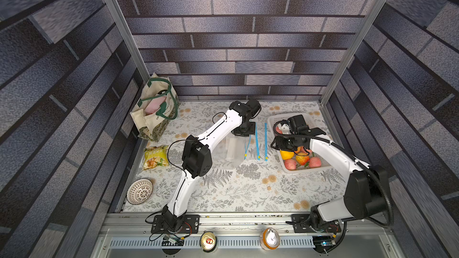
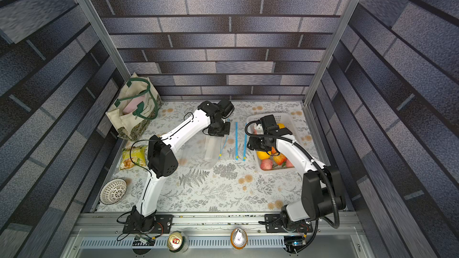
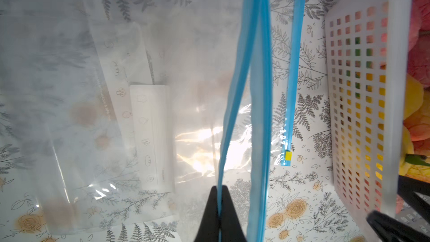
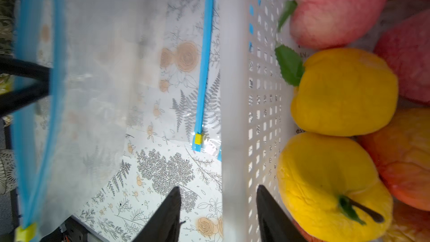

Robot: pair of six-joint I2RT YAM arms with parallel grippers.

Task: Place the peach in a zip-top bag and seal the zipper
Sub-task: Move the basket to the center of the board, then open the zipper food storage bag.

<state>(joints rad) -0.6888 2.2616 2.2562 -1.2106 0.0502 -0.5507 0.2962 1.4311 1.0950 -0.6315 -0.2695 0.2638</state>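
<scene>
Now, start from the table (image 1: pixel 236 194) with its flowered cloth. Find on it, at the robot's right, the white basket (image 1: pixel 310 170) full of fruit, and in the middle the zip-top bag (image 1: pixel 234 150), clear film with a blue zipper rim (image 3: pixel 235 112). See the left gripper (image 3: pixel 220 192) clenched on one lip of that rim, lifting it to hold the mouth open (with the other lip hanging apart, a good thing). See the right gripper (image 4: pixel 218 187) released and empty, with one finger on each side of the basket wall in the right wrist view; cannot tell how high above the wall. Find the peach (image 4: pixel 337 10), taken here to be the pink fruit with a green leaf, inside the basket, beyond two yellow fruits (image 4: pixel 344 91) lying nearer to the fingers.

Judged as the bag-opening step, near the beginning of the task. To do the picking well afterwards: bring both fingers inside the basket before going down, pass over the yellow ones, and close around the widest part of the pink one. Close gently, because probably soft and round, so easy to squeeze out. Do not loosen the left grip meanwhile. Leave the small yellow slider (image 4: pixel 25 232) at the end of the rim for the sealing.
</scene>
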